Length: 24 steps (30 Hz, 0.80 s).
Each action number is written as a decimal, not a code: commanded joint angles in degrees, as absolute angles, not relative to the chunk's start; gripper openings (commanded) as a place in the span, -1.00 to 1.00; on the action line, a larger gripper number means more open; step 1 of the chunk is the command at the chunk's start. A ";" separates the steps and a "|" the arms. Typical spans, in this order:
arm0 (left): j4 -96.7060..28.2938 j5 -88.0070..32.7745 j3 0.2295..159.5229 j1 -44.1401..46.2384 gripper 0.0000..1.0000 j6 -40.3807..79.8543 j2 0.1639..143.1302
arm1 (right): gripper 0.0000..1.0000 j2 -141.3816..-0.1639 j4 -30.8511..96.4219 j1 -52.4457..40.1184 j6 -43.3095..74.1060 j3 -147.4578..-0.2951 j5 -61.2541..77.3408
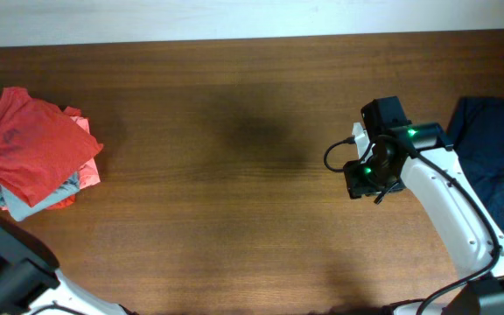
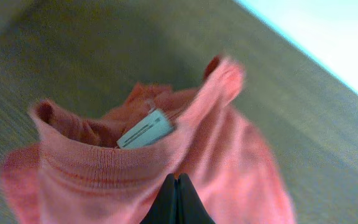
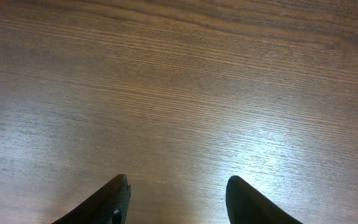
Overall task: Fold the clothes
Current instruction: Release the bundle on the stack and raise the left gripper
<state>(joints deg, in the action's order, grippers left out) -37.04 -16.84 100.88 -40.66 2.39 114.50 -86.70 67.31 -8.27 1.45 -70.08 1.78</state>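
Left gripper (image 2: 178,200) is clamped shut at the collar (image 2: 98,163) of the shirt (image 2: 241,180), bottom centre; we judge it soft, light, best pinched there. Right gripper (image 3: 178,199) gapes, empty.

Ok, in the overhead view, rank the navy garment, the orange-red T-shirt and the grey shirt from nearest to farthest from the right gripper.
1. The navy garment, at the table's right edge, on the same side as the right gripper.
2. The orange-red T-shirt, far left, on top of the pile.
3. The grey shirt, beneath it in the same pile; these last two are too close to call.
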 commanded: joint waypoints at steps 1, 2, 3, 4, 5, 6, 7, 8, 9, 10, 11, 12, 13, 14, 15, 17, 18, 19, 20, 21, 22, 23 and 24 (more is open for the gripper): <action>-37.50 -14.09 101.32 -41.87 -0.99 1.28 118.74 | 0.10 -85.60 67.55 -7.81 1.52 -70.91 2.59; -37.50 -14.11 101.32 -42.35 -0.97 1.30 119.20 | 0.10 -85.60 67.53 -7.81 1.52 -70.91 2.59; -37.58 -14.04 101.32 -42.87 -0.96 1.28 119.46 | 0.10 -85.60 67.53 -7.81 1.52 -70.91 2.59; -37.76 -13.85 101.32 -43.51 -0.96 1.28 119.83 | 0.10 -85.60 67.53 -7.81 1.52 -70.91 2.59; -38.02 -13.87 101.32 -44.18 -0.96 1.28 120.07 | 0.10 -85.60 67.53 -7.81 1.52 -70.91 2.59; -38.39 -13.87 101.32 -44.86 -0.96 1.30 120.31 | 0.10 -85.60 67.53 -7.81 1.52 -70.91 2.59; -38.68 -13.98 101.32 -45.52 -0.96 1.43 120.51 | 0.10 -85.60 67.53 -7.81 1.52 -70.91 2.59; -38.85 -14.11 101.32 -46.09 -0.94 2.28 120.64 | 0.10 -85.60 67.55 -7.81 1.52 -70.91 2.59; -39.05 -14.39 101.32 -46.50 -0.93 2.37 120.66 | 0.10 -85.60 67.57 -7.81 1.52 -70.91 2.59; -39.27 -14.37 101.32 -46.85 -0.92 2.37 120.70 | 0.10 -85.60 67.59 -7.81 1.52 -70.91 2.59; -39.38 -14.39 101.32 -47.05 -0.89 2.37 120.70 | 0.10 -85.60 67.59 -7.81 1.52 -70.91 2.59; -39.48 -14.37 101.32 -47.16 -0.82 2.37 120.70 | 0.10 -85.60 67.59 -7.81 1.52 -70.91 2.59; -39.64 -14.37 101.32 -47.16 -0.73 2.37 120.70 | 0.10 -85.60 67.59 -7.81 1.52 -70.91 2.59; -39.90 -14.46 101.32 -47.16 -0.70 2.37 120.70 | 0.10 -85.60 67.59 -7.81 1.52 -70.91 2.59; -39.99 -14.72 101.32 -47.16 -0.65 2.37 120.70 | 0.10 -85.60 67.64 -7.81 1.52 -70.91 2.59; -40.38 -15.38 101.32 -47.16 -0.42 2.37 120.70 | 0.10 -85.60 67.79 -7.81 1.52 -70.91 2.57; -40.60 -15.44 101.32 -47.16 -0.38 2.35 120.70 | 0.10 -85.60 67.85 -7.81 1.52 -70.91 2.59; -40.86 -15.44 101.32 -47.16 -0.35 2.37 120.70 | 0.11 -85.60 67.94 -7.81 1.52 -70.91 2.57; -41.17 -15.42 101.32 -47.16 -0.30 2.35 120.70 | 0.11 -85.60 68.01 -7.81 1.50 -70.91 2.57; -41.43 -15.42 101.32 -47.16 -0.20 2.35 120.70 | 0.11 -85.60 68.14 -7.79 1.50 -70.91 2.57; -41.74 -15.44 101.32 -47.16 -0.11 2.37 120.70 | 0.15 -85.60 68.18 -7.81 1.50 -70.91 2.57; -42.06 -15.44 101.32 -47.16 -0.08 2.37 120.64 | 0.18 -85.60 68.18 -7.81 1.50 -70.91 2.57; -42.44 -15.44 101.32 -47.16 -0.07 2.42 120.46 | 0.21 -85.60 68.18 -7.81 1.50 -70.91 2.57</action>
